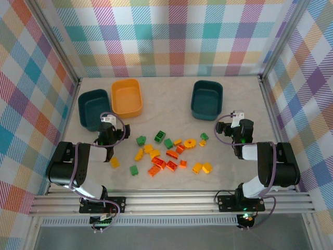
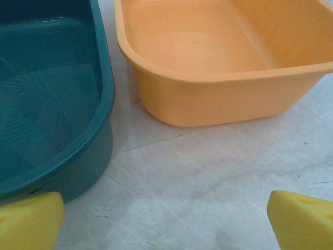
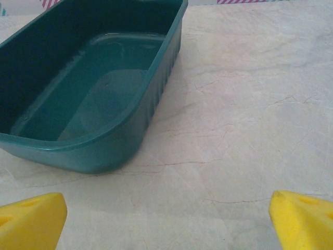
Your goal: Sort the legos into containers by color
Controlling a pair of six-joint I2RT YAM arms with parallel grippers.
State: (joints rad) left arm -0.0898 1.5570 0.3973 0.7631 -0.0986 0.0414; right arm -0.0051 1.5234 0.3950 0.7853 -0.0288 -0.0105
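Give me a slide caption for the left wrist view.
Open left gripper faces the empty dark teal tub and empty yellow-orange tub, set side by side.

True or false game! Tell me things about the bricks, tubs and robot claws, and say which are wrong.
1. Small orange-red, yellow and green plastic bricks lie scattered on the pale table. True.
2. The yellow-orange plastic tub stands between the left dark teal plastic tub and the right dark teal plastic tub. True.
3. Some bricks are inside tubs. False: all three tubs are empty.
4. The left claw and the right claw are both open. True.
5. The right claw holds a green brick. False: it holds nothing.
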